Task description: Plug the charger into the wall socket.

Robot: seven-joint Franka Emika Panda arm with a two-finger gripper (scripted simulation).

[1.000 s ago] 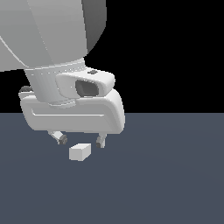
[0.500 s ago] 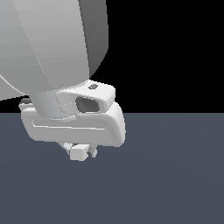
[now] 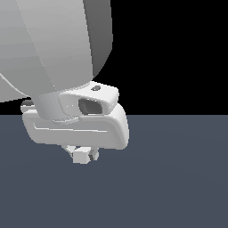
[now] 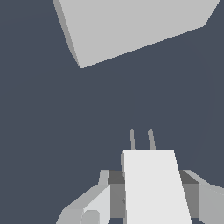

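a: exterior view, from its left: big white arm [image 3: 53, 44] fills the upper left, black backdrop behind. under the hand body, the pincer [image 3: 81, 153] is clenched on the charger [image 3: 80, 156], a small white block tucked just below the hand.

b: is it on the worktop [image 3: 178, 178]?

a: can't tell if it touches; it sits low over the dark grey surface.

b: wrist view?

a: charger [image 4: 151, 186] sits between the fingers [image 4: 114, 194], grey pads pressed against both its sides. two thin prongs [image 4: 141, 139] stick out of its far end. wall socket [image 4: 131, 26] is a pale flat plate beyond the prongs, well apart from them, seen at an angle with one darker edge. its centre dot is not visible. bare dark worktop lies between plug and plate.
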